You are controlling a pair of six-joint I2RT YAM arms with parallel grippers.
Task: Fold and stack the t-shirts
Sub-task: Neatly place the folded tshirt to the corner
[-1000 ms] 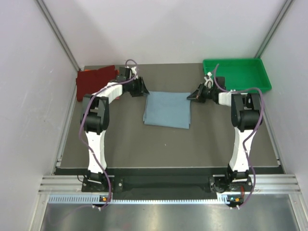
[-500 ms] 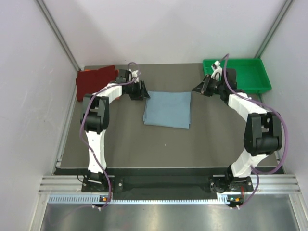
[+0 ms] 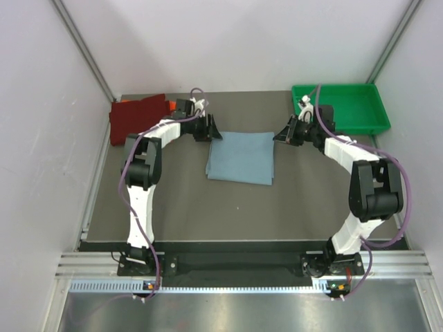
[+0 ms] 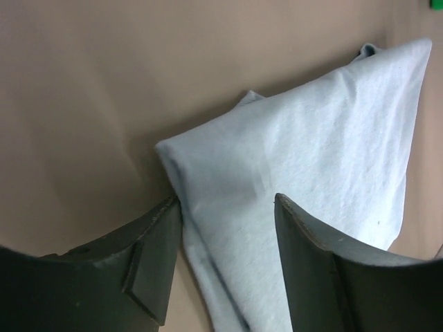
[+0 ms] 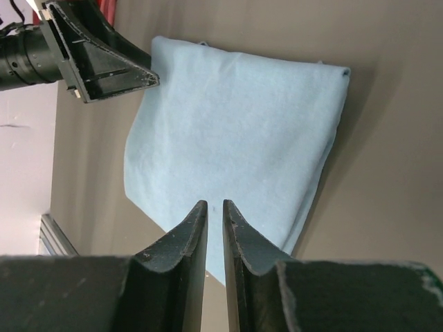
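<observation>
A dusty grey-blue t-shirt (image 3: 241,158) lies folded into a rectangle in the middle of the dark mat. My left gripper (image 3: 208,128) stands open at its far left corner; in the left wrist view its jaws (image 4: 227,202) straddle that corner of the cloth (image 4: 332,138) without pinching it. My right gripper (image 3: 285,133) hovers by the far right corner. Its jaws (image 5: 214,205) are only slightly parted, empty, above the shirt (image 5: 235,117). A dark red t-shirt (image 3: 137,117) lies folded at the far left, with an orange edge (image 3: 170,105) beside it.
A green plastic tray (image 3: 342,107) sits at the far right corner, just behind my right arm. White walls with metal posts close in the mat (image 3: 208,207) on three sides. My left gripper's fingers (image 5: 104,66) show in the right wrist view.
The right gripper's jaws have parted a little, and that arm's elbow has swung out to the right. The left gripper has edged right to the shirt's corner. The shirt has stayed flat.
</observation>
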